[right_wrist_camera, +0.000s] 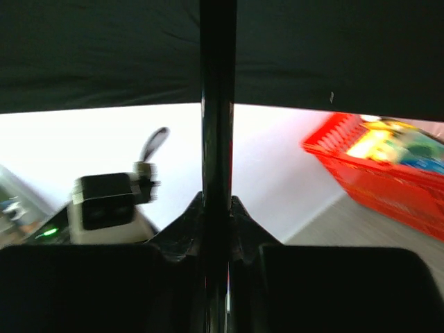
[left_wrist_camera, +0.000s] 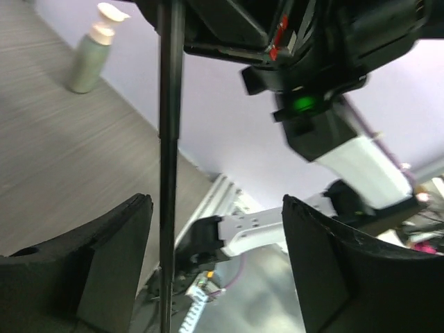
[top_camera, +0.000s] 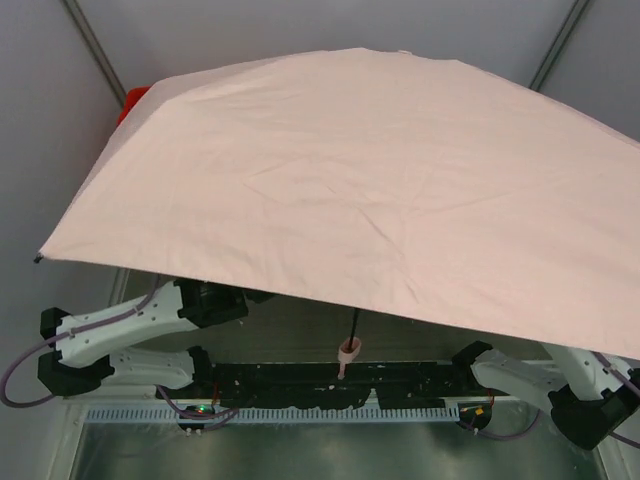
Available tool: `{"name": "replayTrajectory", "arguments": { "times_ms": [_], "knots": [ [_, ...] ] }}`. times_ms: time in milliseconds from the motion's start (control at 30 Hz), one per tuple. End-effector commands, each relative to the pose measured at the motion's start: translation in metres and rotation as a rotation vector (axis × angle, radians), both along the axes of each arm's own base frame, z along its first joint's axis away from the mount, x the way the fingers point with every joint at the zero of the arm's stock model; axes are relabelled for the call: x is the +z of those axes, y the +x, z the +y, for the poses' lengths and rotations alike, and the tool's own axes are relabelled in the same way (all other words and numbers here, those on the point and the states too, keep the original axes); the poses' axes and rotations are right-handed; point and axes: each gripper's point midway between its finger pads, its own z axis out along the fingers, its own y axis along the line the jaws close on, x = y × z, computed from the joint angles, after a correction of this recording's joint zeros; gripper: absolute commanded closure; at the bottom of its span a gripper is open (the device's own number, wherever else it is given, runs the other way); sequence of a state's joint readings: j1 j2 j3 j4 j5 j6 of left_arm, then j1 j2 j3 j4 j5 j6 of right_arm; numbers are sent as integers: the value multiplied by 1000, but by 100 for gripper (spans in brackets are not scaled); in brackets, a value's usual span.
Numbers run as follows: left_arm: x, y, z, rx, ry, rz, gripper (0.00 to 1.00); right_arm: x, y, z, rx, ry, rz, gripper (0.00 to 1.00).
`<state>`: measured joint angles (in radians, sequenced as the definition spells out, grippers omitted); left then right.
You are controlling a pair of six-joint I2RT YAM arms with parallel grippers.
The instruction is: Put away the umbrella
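Observation:
The umbrella (top_camera: 350, 190) is open; its pale pink canopy fills most of the top view and hides both grippers. Its thin black shaft (top_camera: 354, 325) and small pink handle (top_camera: 348, 352) show below the canopy's near edge. In the right wrist view my right gripper (right_wrist_camera: 216, 222) is shut on the shaft (right_wrist_camera: 217, 104), with the dark underside of the canopy above. In the left wrist view my left gripper (left_wrist_camera: 215, 263) is open. The shaft (left_wrist_camera: 169, 139) runs upright between its fingers, close to the left finger (left_wrist_camera: 118, 263).
A red plastic basket (right_wrist_camera: 378, 173) with packets in it stands to the right in the right wrist view; its corner (top_camera: 132, 100) peeks out behind the canopy. A pale bottle (left_wrist_camera: 94, 52) stands on the grey table. The arms' bases and a rail (top_camera: 280, 410) lie along the near edge.

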<state>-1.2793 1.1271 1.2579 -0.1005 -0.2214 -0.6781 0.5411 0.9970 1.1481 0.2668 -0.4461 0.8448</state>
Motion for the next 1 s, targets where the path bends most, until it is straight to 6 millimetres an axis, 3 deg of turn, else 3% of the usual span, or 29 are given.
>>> {"name": "replayTrajectory", "arguments": {
  "times_ms": [0, 133, 233, 333, 367, 400, 433, 467, 500, 533, 600, 967],
  "knots": [
    [25, -23, -10, -180, -144, 33, 24, 93, -90, -25, 229, 254, -354, 99],
    [25, -36, -21, -270, -169, 39, 30, 102, -103, -32, 276, 325, -371, 99],
    [28, -41, -27, -312, -189, 35, 43, 107, -109, -37, 306, 366, -360, 99],
    [37, -48, -30, -354, -228, 17, 78, 109, -106, -35, 302, 358, -345, 99],
    [38, -45, -30, -341, -224, 18, 96, 107, -96, -31, 273, 332, -309, 99],
    [37, -41, -30, -318, -216, 17, 100, 105, -91, -30, 249, 313, -287, 99],
    [37, -38, -29, -297, -213, 10, 100, 96, -69, -26, 157, 248, -213, 98],
    [36, -33, -27, -268, -213, 9, 100, 92, -61, -25, 114, 219, -183, 83],
    [34, -29, -25, -242, -215, 10, 100, 82, -47, -26, 41, 169, -141, 75],
    [34, -25, -23, -214, -222, 8, 100, 78, -43, -26, 24, 156, -123, 56],
    [34, -23, -21, -203, -228, -3, 100, 70, -27, -32, -75, 121, -89, 42],
    [41, -18, -19, -173, -267, 5, 100, 97, 6, -56, -242, 303, -24, 30]
  ]
}}
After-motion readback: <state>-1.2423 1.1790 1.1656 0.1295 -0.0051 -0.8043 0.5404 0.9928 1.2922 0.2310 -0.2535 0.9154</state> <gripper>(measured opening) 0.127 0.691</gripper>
